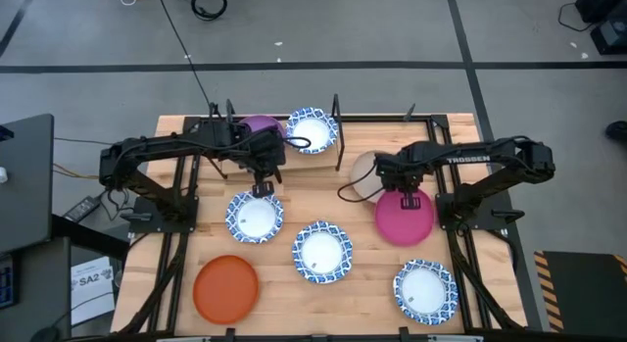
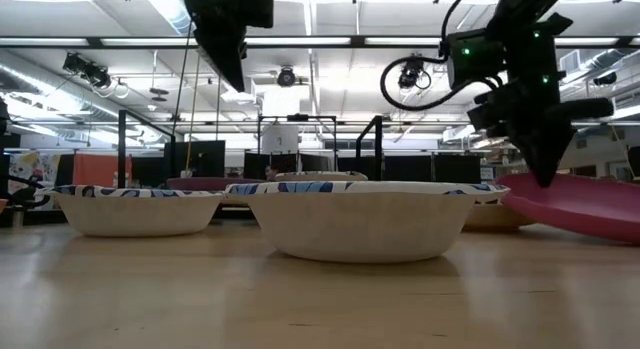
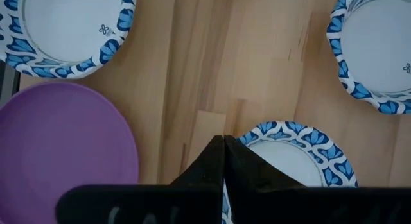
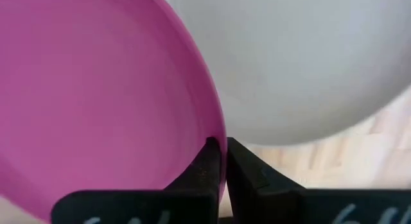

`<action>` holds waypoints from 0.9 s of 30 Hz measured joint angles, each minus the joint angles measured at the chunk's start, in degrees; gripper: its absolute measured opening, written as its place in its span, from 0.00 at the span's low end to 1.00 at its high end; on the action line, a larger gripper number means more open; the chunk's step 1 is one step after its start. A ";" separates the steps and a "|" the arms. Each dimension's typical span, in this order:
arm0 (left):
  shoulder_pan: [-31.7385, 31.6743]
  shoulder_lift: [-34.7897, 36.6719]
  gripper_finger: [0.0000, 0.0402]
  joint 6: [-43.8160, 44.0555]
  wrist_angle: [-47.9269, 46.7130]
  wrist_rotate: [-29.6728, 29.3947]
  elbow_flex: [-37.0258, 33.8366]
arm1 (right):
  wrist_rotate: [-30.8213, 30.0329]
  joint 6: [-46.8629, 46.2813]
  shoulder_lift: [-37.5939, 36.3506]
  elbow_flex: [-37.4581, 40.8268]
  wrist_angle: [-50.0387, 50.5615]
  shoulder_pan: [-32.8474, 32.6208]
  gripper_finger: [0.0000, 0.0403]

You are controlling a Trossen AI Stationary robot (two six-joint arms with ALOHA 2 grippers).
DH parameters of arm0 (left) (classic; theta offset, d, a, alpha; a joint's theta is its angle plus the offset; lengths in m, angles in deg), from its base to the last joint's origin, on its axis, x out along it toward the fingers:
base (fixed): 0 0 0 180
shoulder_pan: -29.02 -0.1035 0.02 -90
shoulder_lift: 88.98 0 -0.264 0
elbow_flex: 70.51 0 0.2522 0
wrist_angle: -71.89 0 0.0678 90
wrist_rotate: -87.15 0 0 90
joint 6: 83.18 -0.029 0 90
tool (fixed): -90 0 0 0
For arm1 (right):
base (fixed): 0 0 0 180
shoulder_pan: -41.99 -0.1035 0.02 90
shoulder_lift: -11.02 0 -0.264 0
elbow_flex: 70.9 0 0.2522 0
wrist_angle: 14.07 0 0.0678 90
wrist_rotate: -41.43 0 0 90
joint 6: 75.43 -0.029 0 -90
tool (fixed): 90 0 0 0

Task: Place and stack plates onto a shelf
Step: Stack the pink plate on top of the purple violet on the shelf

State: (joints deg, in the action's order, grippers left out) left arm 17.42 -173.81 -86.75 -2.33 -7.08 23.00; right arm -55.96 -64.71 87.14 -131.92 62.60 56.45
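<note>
- Wooden counter (image 1: pixel 362 273) sat on a grey floor w/ dark tape lines; the low view looked past it into a workshop w/ strip lights.
- My right hand (image 4: pixel 222 161) was pinched shut on the rim of the magenta plate (image 1: pixel 404 217), on the counter's right side.
- That plate was tilted: in the low view its gripped edge was up and the rest sloped down to the counter.
- Beige plate (image 1: pixel 366 171) lay just beside the magenta one, partly under its edge, next to the shelf's right end.
- My left hand (image 3: pixel 223 161) was shut tight, fingers together, holding nothing. It hung over the far rim of a blue-and-white plate (image 1: pixel 255 216) left of centre.
- Shelf (image 1: pixel 377 136) ran along the counter's far edge, black posts upright.
- On the shelf: purple plate (image 1: pixel 259 125) and patterned plate (image 1: pixel 312 130), side by side toward the right end, touching or nearly so.
- Second patterned plate (image 1: pixel 321 251) sat mid-counter; a third (image 1: pixel 425 291) at the front right.
- Orange plate (image 1: pixel 225 288) lay at the front left, apart from the others.
</note>
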 joint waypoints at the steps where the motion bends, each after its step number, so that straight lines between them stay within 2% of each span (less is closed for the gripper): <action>1: 0.01 0.00 0.02 0.01 0.10 0.00 0.00 | -0.05 0.00 0.00 -0.90 0.78 -0.02 0.04; 6: 0.01 0.00 0.04 0.01 1.88 0.00 0.00 | -0.68 -0.26 0.04 -6.55 2.99 0.00 0.04; 14: 0.01 0.00 0.20 0.96 8.02 0.01 0.00 | -0.43 -8.21 0.04 -16.71 3.42 -0.07 0.04; 20: 0.01 0.02 0.31 10.39 13.50 0.05 0.00 | -0.23 -20.51 0.04 -21.50 2.07 -0.08 0.04; 27: 0.01 0.09 0.33 21.14 19.55 0.04 -0.02 | -0.47 -31.86 0.04 -21.78 -3.00 -0.08 0.04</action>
State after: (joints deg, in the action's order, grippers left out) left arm 17.43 -173.73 -65.61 17.22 -7.04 22.97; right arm -56.43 -96.56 87.18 -153.70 59.59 56.37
